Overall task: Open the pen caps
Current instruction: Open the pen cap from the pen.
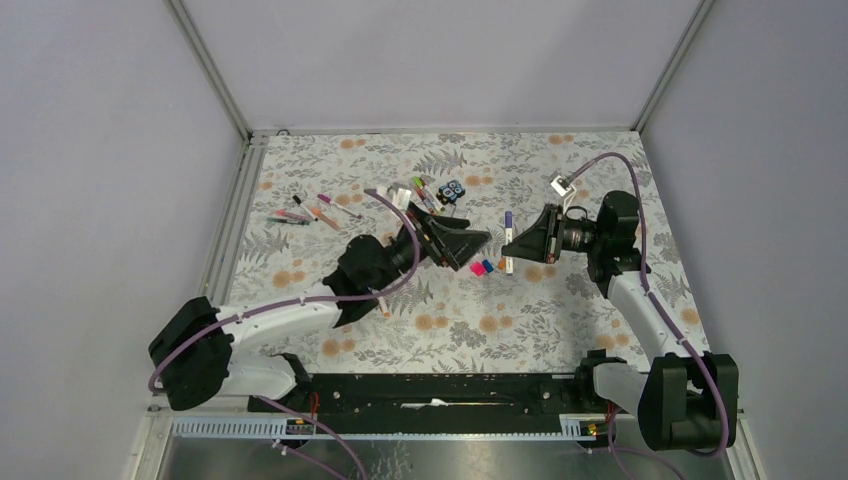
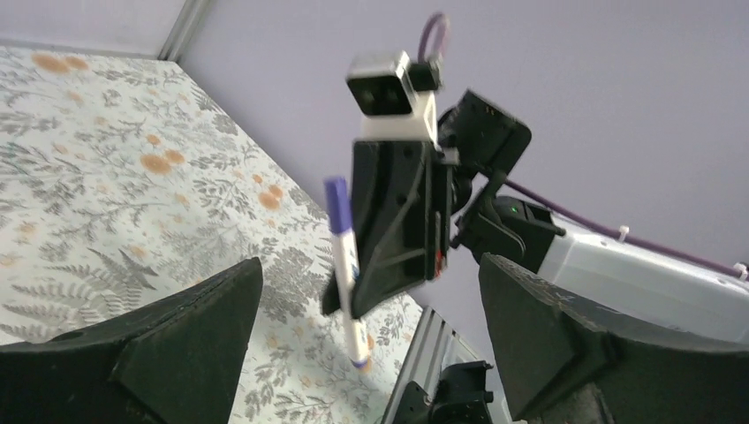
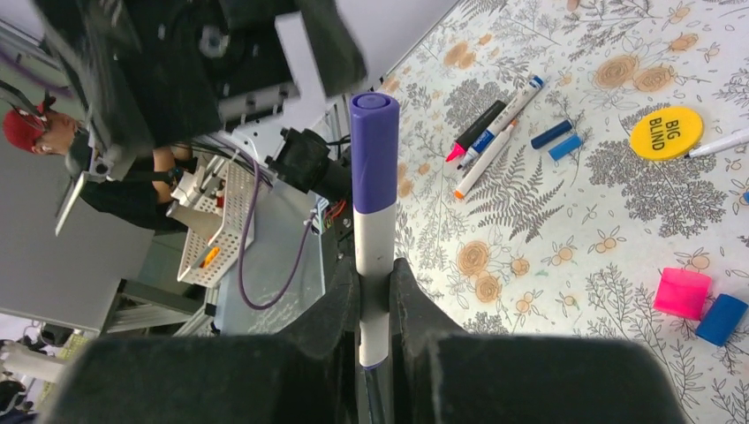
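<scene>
Right fingers (image 3: 422,331) pinch a white-barrelled pen (image 3: 375,252), its purple cap (image 3: 374,155) on.

- The tabletop (image 1: 560,310) carries a cloth printed with grey leaves and orange flowers.
- A back wall (image 1: 440,60), a left wall (image 1: 100,180) and a right wall (image 1: 770,150), all plain pale lilac-grey, close it in.
- Aluminium posts (image 1: 212,72) rise from both far corners.
- A black rail (image 1: 440,395) runs along the near edge.
- Beyond the tabletop's edge, the right wrist view shows a white perforated basket (image 3: 212,221) and a person in a red cap (image 3: 26,132).
- The light is soft and even.
</scene>
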### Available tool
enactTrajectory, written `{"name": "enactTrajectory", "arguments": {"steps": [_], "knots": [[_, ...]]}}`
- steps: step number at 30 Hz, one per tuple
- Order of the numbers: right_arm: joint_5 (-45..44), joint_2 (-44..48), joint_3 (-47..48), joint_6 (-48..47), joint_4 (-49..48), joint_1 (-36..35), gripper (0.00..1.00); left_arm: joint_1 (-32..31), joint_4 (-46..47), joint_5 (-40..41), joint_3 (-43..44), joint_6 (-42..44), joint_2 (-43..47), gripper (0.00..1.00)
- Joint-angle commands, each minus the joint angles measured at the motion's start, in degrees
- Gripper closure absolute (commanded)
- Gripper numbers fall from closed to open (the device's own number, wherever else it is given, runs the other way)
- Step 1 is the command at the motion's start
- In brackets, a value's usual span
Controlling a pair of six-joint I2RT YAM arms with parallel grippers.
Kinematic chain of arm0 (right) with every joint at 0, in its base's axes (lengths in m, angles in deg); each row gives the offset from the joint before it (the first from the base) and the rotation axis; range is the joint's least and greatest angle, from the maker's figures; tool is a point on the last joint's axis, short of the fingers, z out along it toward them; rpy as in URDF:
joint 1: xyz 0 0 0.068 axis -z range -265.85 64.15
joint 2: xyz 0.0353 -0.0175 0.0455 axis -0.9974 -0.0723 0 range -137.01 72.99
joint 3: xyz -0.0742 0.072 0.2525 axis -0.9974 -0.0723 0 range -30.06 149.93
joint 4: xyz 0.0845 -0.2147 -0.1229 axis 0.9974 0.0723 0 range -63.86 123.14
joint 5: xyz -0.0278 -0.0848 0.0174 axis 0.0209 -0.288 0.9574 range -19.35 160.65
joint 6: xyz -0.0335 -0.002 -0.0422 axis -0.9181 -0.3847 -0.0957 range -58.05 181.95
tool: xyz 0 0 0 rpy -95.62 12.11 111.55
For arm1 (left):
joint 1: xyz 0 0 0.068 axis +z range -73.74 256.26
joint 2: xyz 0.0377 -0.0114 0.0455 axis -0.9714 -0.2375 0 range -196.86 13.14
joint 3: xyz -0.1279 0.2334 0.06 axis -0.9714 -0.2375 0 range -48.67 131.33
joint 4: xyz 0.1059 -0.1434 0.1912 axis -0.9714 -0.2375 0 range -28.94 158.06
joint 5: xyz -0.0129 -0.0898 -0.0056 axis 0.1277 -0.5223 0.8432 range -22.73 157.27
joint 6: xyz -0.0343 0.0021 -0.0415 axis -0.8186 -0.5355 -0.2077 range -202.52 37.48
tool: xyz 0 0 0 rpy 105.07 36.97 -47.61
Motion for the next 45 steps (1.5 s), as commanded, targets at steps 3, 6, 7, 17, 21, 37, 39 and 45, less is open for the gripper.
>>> {"name": "enactTrajectory", "arguments": {"steps": [3, 6, 7, 17, 21, 37, 39, 45], "knots": [[4.9, 2.5, -2.2, -10.9, 5.2, -0.3, 1.0, 9.6, 4.4, -21.5, 2.4, -10.0, -3.5, 0.01], [6.1, 2.5, -2.5, -11.7, 5.6, -0.3, 1.0, 10.4, 4.1, -26.5, 6.2, -13.4, -7.6, 0.01], [6.3, 2.3, -2.7, -11.8, 5.6, -0.3, 1.0, 10.4, 3.7, -27.8, 7.6, -14.1, -9.0, 0.01], [6.1, 0.8, -2.8, -11.6, 6.4, -0.3, 1.0, 10.0, 8.0, -31.7, 12.4, -19.1, -17.9, 0.13], [6.2, 0.4, -2.9, -11.2, 6.4, -0.3, 1.0, 9.6, 10.0, -32.2, 13.6, -20.0, -19.9, 0.24], [6.3, -1.0, -2.7, -10.3, 6.4, -0.2, 1.0, 8.0, 11.8, -33.2, 16.8, -21.5, -23.9, 0.82], [6.4, -1.1, -2.8, -10.3, 6.3, -0.3, 1.0, 8.0, 13.0, -33.3, 16.7, -22.0, -24.3, 0.97], [6.8, -1.5, -3.7, -10.3, 6.2, -0.4, 1.0, 9.7, 14.3, -29.6, 18.3, -21.0, -23.1, 1.0]]}}
